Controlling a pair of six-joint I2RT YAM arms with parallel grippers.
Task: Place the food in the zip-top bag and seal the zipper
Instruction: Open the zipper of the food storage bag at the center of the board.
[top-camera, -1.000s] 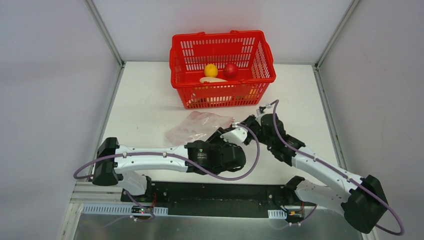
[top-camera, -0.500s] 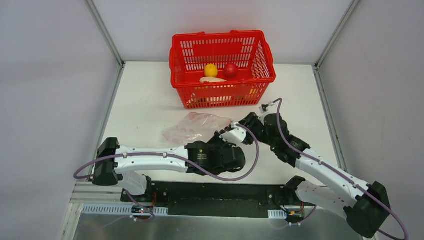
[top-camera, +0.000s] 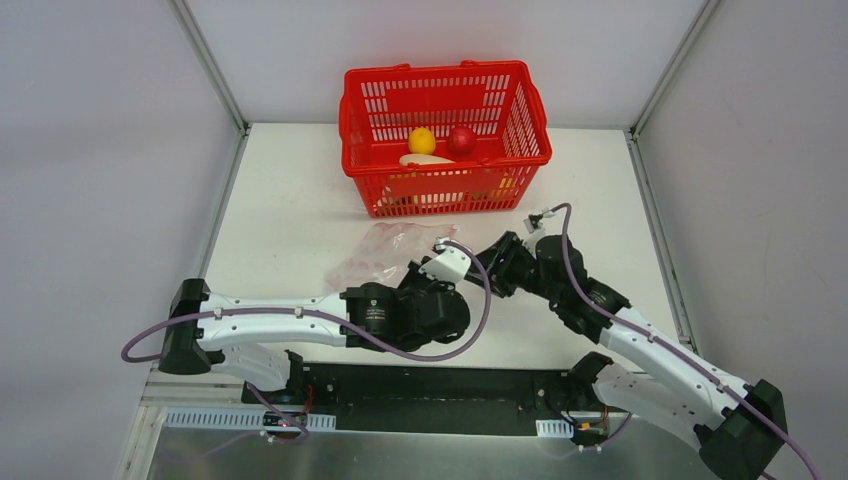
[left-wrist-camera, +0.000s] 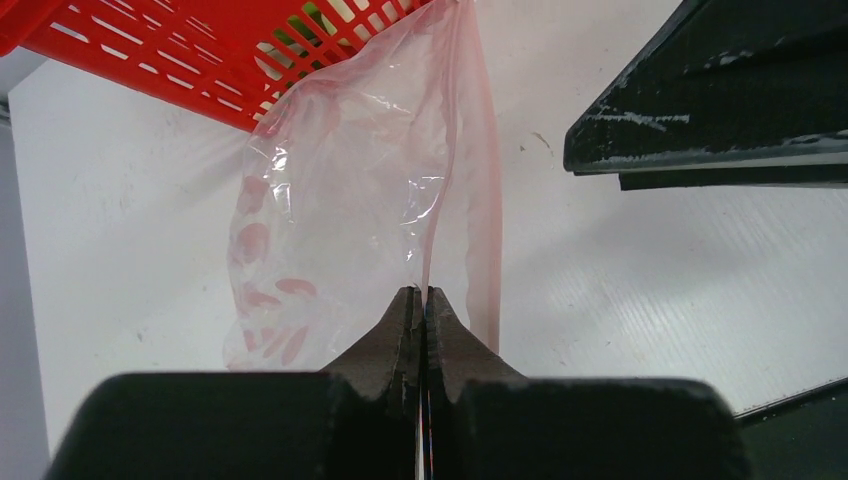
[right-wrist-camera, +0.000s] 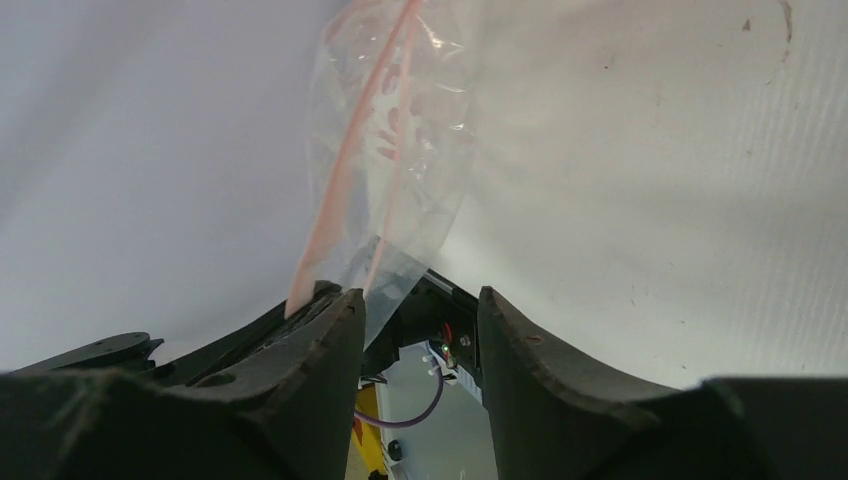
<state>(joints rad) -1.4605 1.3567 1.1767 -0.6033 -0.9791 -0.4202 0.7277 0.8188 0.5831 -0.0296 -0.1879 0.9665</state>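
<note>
Edge of the zip-top bag (left-wrist-camera: 340, 200) is pinched between the closed fingers of the left gripper (left-wrist-camera: 421, 296), the rest spreading toward the red basket (left-wrist-camera: 150, 50), and the right gripper (right-wrist-camera: 418, 302) stands open, empty, just beside it.

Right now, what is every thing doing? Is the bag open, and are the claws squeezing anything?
bag: empty, limp, one edge pinched.
zipper: looks unsealed, its pink strips apart.
left gripper: shut on the bag.
right gripper: open, at the bag's edge.
basket: upright on the table.
food: in the basket, none bagged.
</note>
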